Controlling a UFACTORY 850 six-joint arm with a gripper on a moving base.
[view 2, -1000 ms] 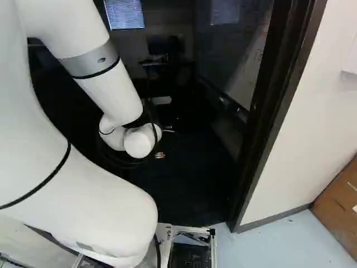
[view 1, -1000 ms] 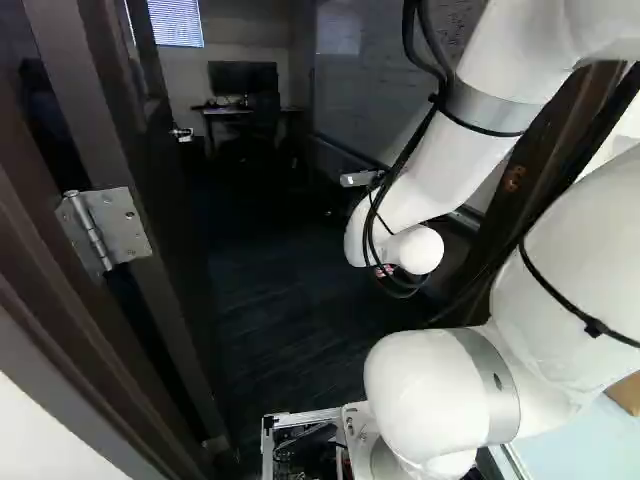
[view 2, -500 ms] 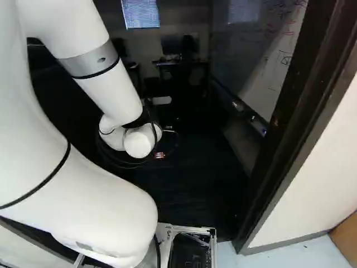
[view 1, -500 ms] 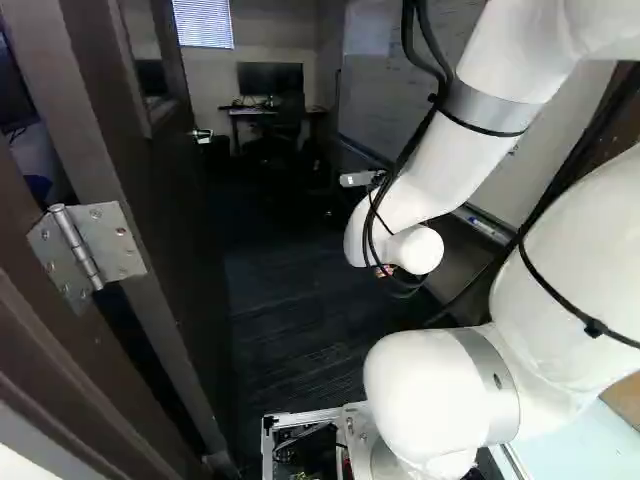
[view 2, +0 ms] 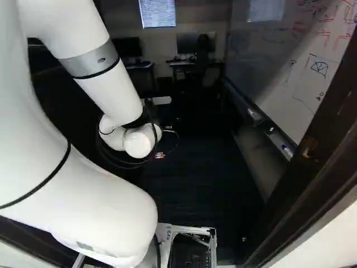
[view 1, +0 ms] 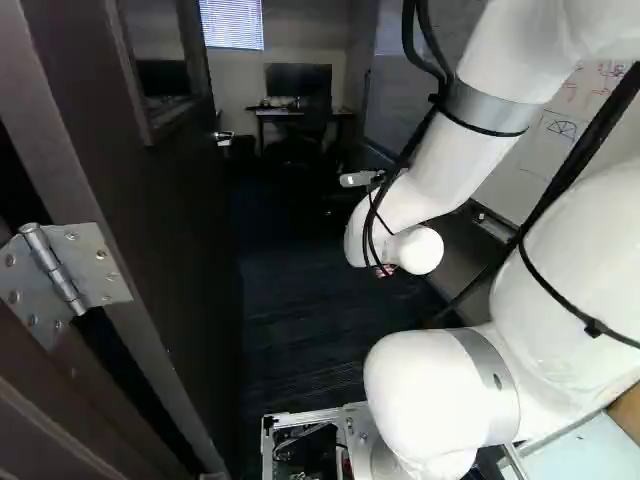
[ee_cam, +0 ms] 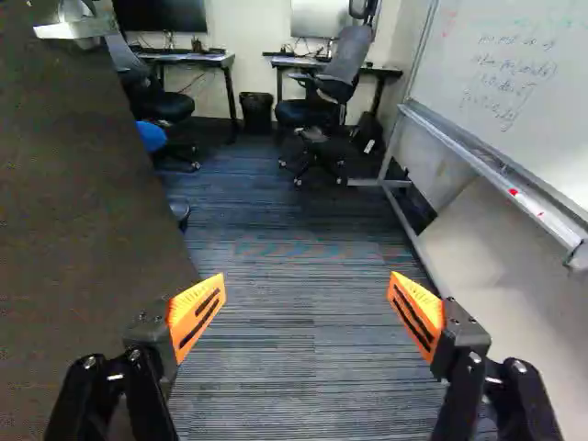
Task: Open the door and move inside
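Door: a dark brown, flat door (view 1: 170, 240) is seen standing open at the left of the left base view, beside the passage into the room; in the wrist view its broad face is placed beside and partly behind one finger.
Door pane: a framed pane (view 1: 155, 60) is set in the upper part of the door.
Hinge: a silver hinge (view 1: 60, 270) with round screw heads is shown only in the left base view, where door and frame are joined by it.
Handle: a pale metal handle (view 1: 223, 135) is shown on the door in the left base view, and also in the wrist view.
Gripper: its orange pads are seen in the wrist view only; the fingers of the gripper (ee_cam: 308, 294) are spread wide, with carpet (ee_cam: 312, 367) visible between them.
Door frame: the dark side post (view 2: 329, 151) is shown at the right of the right base view.
Whiteboard: red and dark drawings on the whiteboard (view 2: 307, 72) are well shown in the right base view.
Chair and bin: a blue seat (ee_cam: 150, 136) and a black bin (ee_cam: 256, 110) are distinguished clearly in the wrist view, ahead of the gripper.
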